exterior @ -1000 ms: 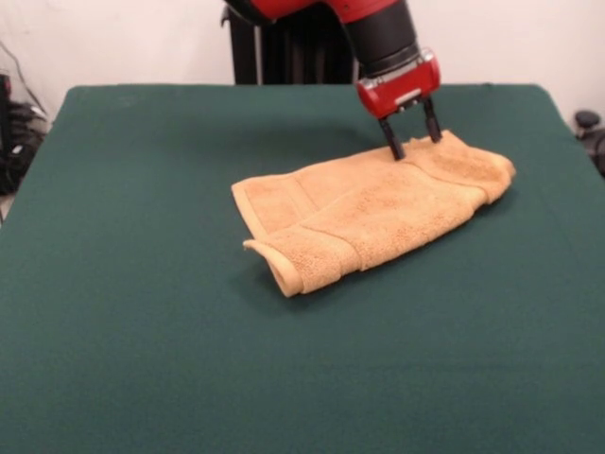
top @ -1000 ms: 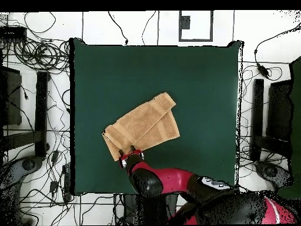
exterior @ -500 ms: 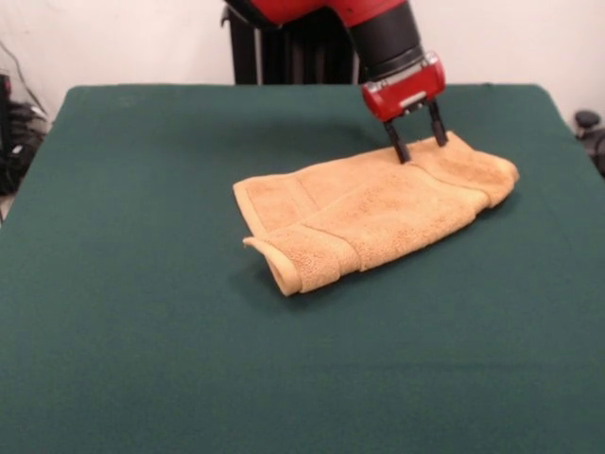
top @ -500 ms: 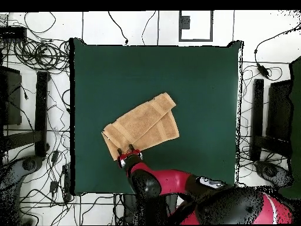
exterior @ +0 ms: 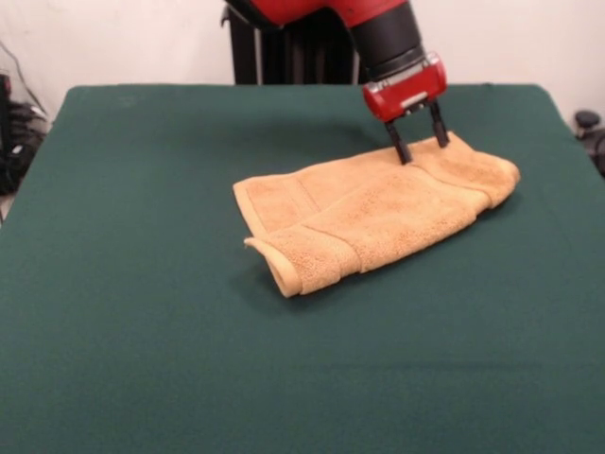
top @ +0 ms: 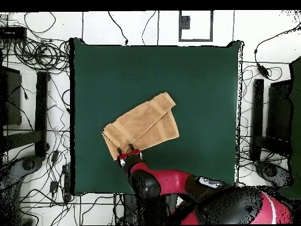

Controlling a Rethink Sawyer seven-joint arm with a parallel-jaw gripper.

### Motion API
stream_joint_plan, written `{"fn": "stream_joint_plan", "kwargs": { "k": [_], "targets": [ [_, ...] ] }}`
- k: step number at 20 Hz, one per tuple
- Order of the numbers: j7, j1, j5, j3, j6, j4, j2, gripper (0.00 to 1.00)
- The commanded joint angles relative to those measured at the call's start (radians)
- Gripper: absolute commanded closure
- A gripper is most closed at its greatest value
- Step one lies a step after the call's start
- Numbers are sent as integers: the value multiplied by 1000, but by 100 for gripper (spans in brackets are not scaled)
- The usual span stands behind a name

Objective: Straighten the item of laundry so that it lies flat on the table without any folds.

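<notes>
**Showing the gripper at the folded towel's far edge**

Lying near the middle of the table (exterior: pixel 142 359), the orange-tan towel (exterior: pixel 369 213) forms a long, doubled strip rather than a flat square. An upper layer is folded over a lower one, and the lower layer shows as a paler band along the strip's far side. At the strip's nearer end the cloth curls over into a thick rolled fold; woven border bands cross the towel close to that end. The opposite end is rounded and bulky, with the layers bunched together.

The gripper (exterior: pixel 421 144), red-bodied with two black fingers (exterior: pixel 400 147), comes down on the towel's far edge, close to the bulky end. Its fingers stand apart, with a clear gap between them. Both tips are at the surface of the cloth; whether they press into it or only touch it cannot be told. No cloth is lifted between them.

Seen from overhead, the towel (top: pixel 143 126) lies slantwise on the green table (top: pixel 200 76), and the gripper (top: pixel 129 152) meets the corner of the towel nearest the robot's base, the red and black arm (top: pixel 176 182) reaching in from the table edge behind it. Green cloth surrounds the towel on all sides, and cables (top: pixel 35 53) lie on the floor beyond the table.
</notes>
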Motion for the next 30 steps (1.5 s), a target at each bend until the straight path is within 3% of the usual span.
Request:
{"fn": "stream_joint_plan", "kwargs": {
  "k": [1, 12, 30],
  "targets": [
    [248, 28, 64, 90, -40, -111, 2, 0],
    [238, 81, 121, 77, -14, -148, -40, 0],
    [227, 126, 134, 87, -2, -223, -10, 0]
  ]
}}
